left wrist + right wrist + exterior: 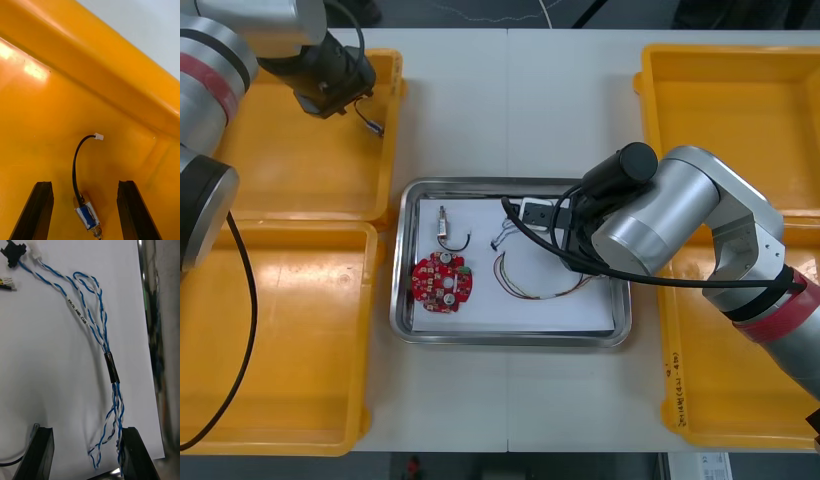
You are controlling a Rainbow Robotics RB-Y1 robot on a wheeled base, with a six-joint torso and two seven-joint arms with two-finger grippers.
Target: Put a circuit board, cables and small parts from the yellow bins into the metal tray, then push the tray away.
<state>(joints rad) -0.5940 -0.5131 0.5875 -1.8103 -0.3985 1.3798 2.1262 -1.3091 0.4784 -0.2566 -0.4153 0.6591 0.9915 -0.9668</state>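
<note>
The metal tray point(510, 340) is white inside and holds a round red circuit board point(442, 281), a small metal part point(444, 222) with a black lead, and a red and yellow cable point(536, 290). My right gripper point(555, 222) hangs low over the tray's far right part. In the right wrist view it point(87, 429) is open, and a twisted blue and white cable point(95, 326) lies loose on the white floor, its end beside one finger point(135, 453). My left gripper point(352, 98) is open in the far left yellow bin point(290, 170). A small metal part point(88, 216) with a black lead lies between its fingers point(37, 210).
A second yellow bin point(270, 340) lies at the near left, and two more point(740, 110) point(740, 390) stand at the right. The right arm's black hose point(580, 268) crosses above the tray's right half. Bare table lies beyond the tray's far rim.
</note>
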